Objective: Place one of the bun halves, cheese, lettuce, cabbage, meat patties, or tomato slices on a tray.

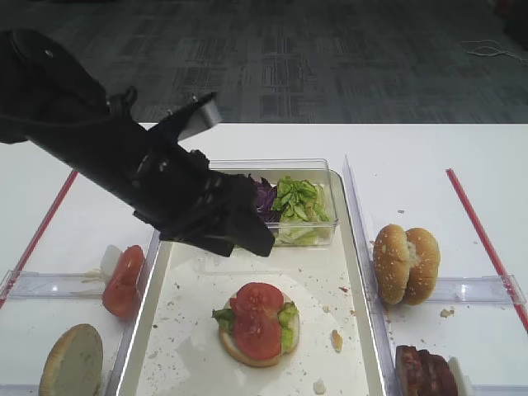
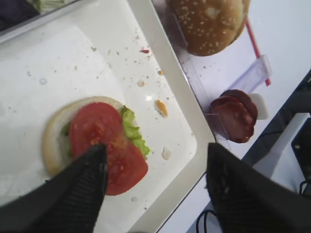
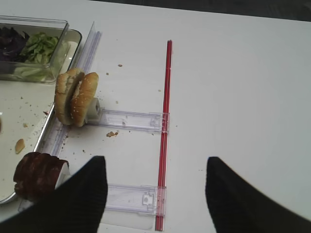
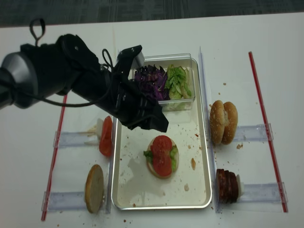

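Note:
My left gripper [image 2: 155,156] hangs open and empty over the tray [image 1: 190,297], just above a bun half [image 2: 51,141] topped with lettuce [image 2: 133,138] and two tomato slices [image 1: 258,320]. In the overhead view its fingertips [image 4: 159,124] sit between the stack and the clear tub. More tomato slices [image 1: 124,280] stand left of the tray, with a bun half [image 1: 73,360] below them. Two bun halves [image 1: 405,264] and the meat patties [image 1: 425,371] stand on the right. My right gripper [image 3: 155,165] is open and empty over bare table. Cheese is out of view.
A clear tub [image 1: 326,235] at the tray's far end holds purple cabbage [image 4: 149,78] and lettuce [image 4: 176,80]. Clear plastic holders [image 3: 131,120] and red strips [image 3: 165,121] lie on the white table on both sides. Crumbs dot the tray floor.

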Motion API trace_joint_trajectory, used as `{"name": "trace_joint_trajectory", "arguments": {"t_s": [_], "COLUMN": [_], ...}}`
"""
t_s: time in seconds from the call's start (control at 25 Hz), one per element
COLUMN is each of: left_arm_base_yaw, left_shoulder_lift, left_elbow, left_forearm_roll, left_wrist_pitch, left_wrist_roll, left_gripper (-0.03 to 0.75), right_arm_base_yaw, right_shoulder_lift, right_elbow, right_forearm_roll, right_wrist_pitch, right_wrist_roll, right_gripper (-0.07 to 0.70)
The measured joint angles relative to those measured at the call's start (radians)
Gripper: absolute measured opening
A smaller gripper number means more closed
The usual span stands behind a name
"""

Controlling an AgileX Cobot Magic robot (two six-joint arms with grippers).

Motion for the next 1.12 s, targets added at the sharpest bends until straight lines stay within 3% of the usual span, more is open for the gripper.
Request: {"name": "trace_joint_trajectory", "arguments": {"t_s": [0.24,0.36,0.6,0.92,1.12], "left_arm_base_yaw": [0.0,0.0,0.0,0.0,0.0], "left_shoulder_lift": [-0.061,-0.062,-0.062,-0.062,-0.062], "left_elbow": [0.0,0.0,0.0,0.0,0.0], "left_forearm_roll": [0.023,0.101,0.365,0.721,0.867], "left_wrist_pitch": [0.012,0.001,-0.037,-0.033,-0.008], "left_wrist_roll": [-0.004,-0.043,-0.214,-0.472,-0.586], "left_gripper": [0.442,0.442,0.442,0.442,0.442], "right_arm_base_yaw": [0.0,0.0,0.0,0.0,0.0], "right_shoulder_lift": [0.0,0.0,0.0,0.0,0.0], "right_elbow": [0.0,0.0,0.0,0.0,0.0], "right_forearm_roll": [0.0,0.0,0.0,0.0,0.0], "right_wrist_pitch": [0.0,0.0,0.0,0.002,0.002], "right_wrist_roll": [0.0,0.0,0.0,0.0,0.0], "right_gripper": [0.482,0.482,0.482,0.482,0.482]}}
